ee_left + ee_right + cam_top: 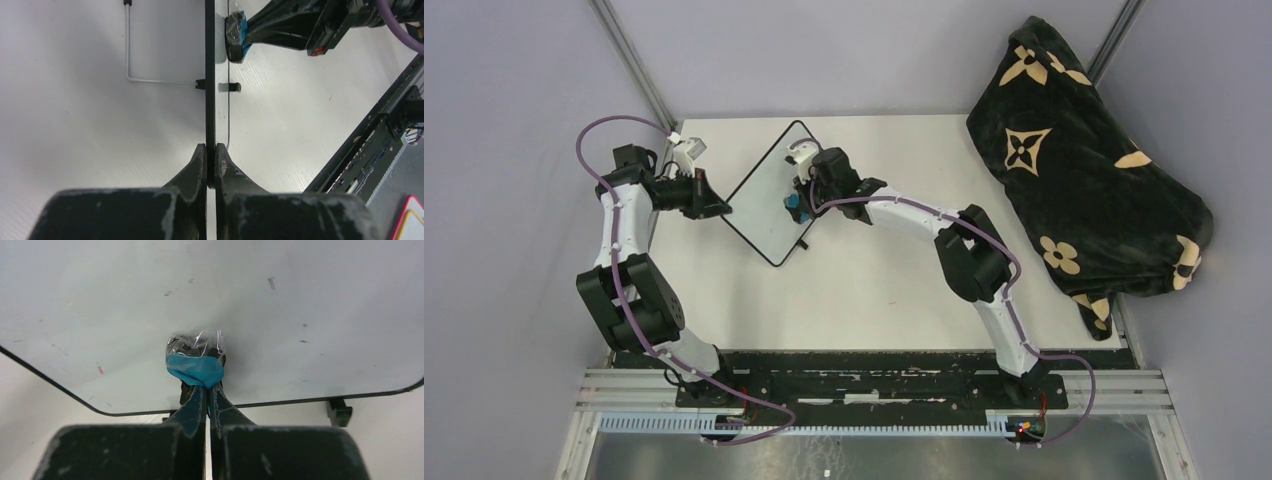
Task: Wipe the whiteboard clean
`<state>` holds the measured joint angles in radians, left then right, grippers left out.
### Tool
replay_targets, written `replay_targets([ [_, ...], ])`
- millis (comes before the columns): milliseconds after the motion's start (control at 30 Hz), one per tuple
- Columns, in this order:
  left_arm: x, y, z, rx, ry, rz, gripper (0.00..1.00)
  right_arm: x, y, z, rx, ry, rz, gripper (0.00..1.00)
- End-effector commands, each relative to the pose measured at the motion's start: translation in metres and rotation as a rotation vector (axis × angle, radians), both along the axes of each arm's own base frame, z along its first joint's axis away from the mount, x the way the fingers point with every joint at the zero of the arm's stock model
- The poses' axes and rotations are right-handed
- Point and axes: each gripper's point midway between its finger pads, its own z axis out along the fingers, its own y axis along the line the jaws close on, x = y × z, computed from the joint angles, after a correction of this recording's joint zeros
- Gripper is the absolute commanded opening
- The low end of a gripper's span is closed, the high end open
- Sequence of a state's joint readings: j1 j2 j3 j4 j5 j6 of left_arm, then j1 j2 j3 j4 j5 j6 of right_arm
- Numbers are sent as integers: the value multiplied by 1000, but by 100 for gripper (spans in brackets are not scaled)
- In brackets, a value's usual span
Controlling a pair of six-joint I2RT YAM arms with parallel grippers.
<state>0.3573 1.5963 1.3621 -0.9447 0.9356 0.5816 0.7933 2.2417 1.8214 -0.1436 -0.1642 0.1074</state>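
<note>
1. Left wrist view: the left gripper (210,159) was clamped shut on the black edge of the whiteboard (210,75)
2. Right wrist view: the right gripper (206,392) pinched a blue eraser (195,369), pressed against the board's face
3. The whiteboard sat on the white table (874,290) between both arms

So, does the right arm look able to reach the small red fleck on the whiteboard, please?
Probably yes: its end effector presses the blue eraser against the white black-framed whiteboard, and only bare board lies between it and the red fleck.
</note>
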Motion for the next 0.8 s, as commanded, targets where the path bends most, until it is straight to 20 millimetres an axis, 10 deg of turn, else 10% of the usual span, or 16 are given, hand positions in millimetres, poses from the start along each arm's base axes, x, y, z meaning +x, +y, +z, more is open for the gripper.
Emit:
replay_targets([
  [0,-13,-14,9,-18,-13,-60,3,25,-15,16,12,-61,-75,1],
  [500,-14,-15,7,-25,-3,-61,3,-74,68,41,68,-77,162,0],
  [767,-14,-15,7,-26,-2,-60,3,-83,77,43,80,-73,181,0],
])
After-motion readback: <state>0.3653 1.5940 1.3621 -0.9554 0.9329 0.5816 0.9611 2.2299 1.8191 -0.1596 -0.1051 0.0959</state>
